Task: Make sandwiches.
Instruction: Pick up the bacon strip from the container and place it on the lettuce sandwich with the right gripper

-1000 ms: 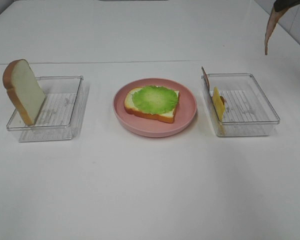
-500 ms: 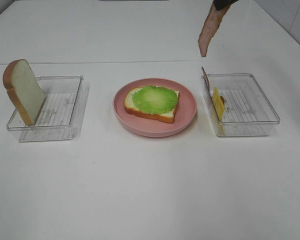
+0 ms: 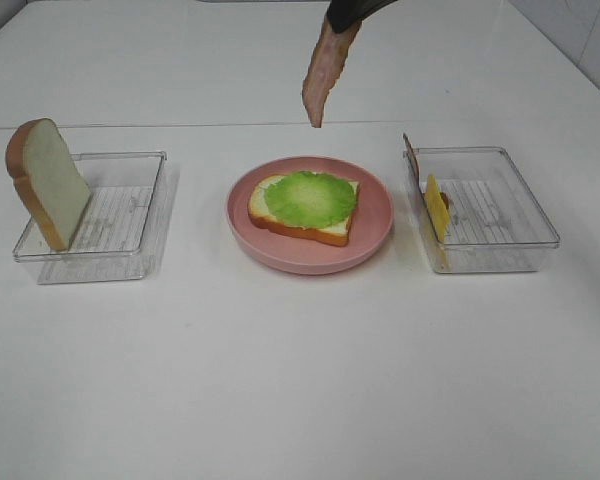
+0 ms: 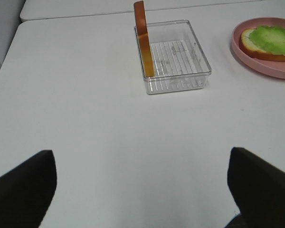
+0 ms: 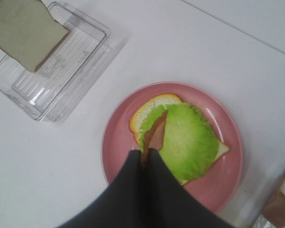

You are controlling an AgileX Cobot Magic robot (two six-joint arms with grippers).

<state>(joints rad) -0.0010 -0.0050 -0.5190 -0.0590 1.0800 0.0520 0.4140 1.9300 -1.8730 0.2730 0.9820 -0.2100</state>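
On the pink plate (image 3: 310, 262) lies a bread slice (image 3: 298, 232) topped with green lettuce (image 3: 311, 198). My right gripper (image 3: 344, 16) is shut on the upper end of a reddish-brown bacon strip (image 3: 324, 72), which dangles high above the plate's far edge. The right wrist view looks straight down: the right gripper (image 5: 145, 154) pinches the bacon strip (image 5: 155, 132) over the lettuce (image 5: 187, 140). A second bread slice (image 3: 48, 180) leans upright in the left clear tray (image 3: 120, 215). My left gripper (image 4: 142, 190) is open over bare table, well short of that tray (image 4: 173, 57).
The right clear tray (image 3: 495, 210) holds a yellow cheese square (image 3: 436, 208) and another bacon piece (image 3: 410, 154), both leaning on its left wall. A seam runs across the white table behind the trays.
My right gripper has carried the bacon strip leftward, from above the right tray's far side to above the plate's far edge. The left arm has stayed still.
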